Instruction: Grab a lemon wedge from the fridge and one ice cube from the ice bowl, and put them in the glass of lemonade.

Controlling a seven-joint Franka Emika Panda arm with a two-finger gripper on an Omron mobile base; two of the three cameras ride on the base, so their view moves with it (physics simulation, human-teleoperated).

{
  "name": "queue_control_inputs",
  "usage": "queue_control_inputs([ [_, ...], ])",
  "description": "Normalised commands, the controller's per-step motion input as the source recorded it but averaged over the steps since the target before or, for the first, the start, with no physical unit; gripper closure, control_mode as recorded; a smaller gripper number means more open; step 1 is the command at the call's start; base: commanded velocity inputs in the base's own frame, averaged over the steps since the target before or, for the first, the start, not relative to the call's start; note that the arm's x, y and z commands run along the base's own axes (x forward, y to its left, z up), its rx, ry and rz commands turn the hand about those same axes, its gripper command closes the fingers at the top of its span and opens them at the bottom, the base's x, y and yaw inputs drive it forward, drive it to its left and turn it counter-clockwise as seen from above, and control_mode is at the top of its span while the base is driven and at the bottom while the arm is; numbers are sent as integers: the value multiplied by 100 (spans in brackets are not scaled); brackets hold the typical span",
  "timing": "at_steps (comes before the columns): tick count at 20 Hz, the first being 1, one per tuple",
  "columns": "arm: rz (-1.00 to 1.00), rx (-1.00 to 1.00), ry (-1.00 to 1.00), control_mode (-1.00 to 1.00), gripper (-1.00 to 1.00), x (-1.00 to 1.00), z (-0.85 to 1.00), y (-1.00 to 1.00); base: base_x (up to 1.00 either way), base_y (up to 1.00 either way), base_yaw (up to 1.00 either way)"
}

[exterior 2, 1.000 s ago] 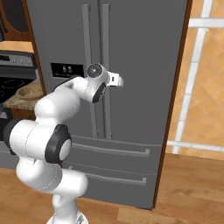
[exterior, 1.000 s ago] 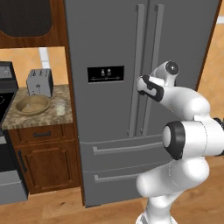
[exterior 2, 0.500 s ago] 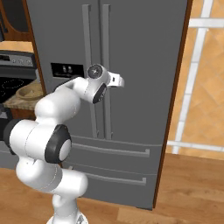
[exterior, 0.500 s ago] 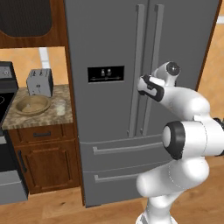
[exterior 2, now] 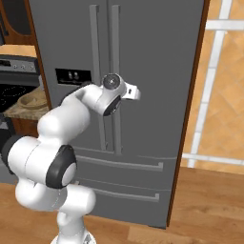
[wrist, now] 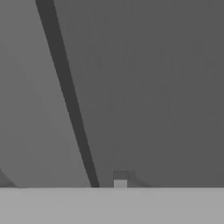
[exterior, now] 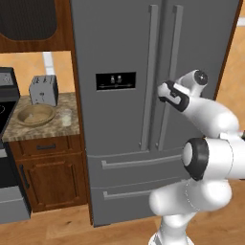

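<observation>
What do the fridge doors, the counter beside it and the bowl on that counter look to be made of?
Fridge: matt grey metal by its even, brushed-looking sheen, though painted panels would look the same. Counter: speckled brown stone, probably polished granite. Ice bowl: tan and dull, wood-like, with no clear grain showing.

A speckled stone counter [exterior: 45, 130] sits on a wooden cabinet just left of the fridge [exterior: 119, 48]. On it, a toaster [exterior: 43, 89] stands at the back. The ice bowl [exterior: 34, 115] lies in front of the toaster, and the glass of lemonade [exterior: 66, 116] stands just beside the bowl, on the side nearer the fridge.
</observation>
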Motion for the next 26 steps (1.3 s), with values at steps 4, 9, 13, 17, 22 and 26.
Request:
queue_control_inputs([
  [4,-1,15,1,-100,100,-67,19,-100,0,0,0],
  [9,-1,13,0,-100,100,-55,8,-100,0,0,0],
  [13,-2,14,0,-100,100,-60,0,-100,0,0,0],
  [17,-2,11,0,-100,100,-70,8,-100,0,0,0],
  [22,-4,8,0,-100,100,-61,13,-100,0,0,0],
  [26,-7,8,0,-100,100,-59,5,-100,0,0,0],
])
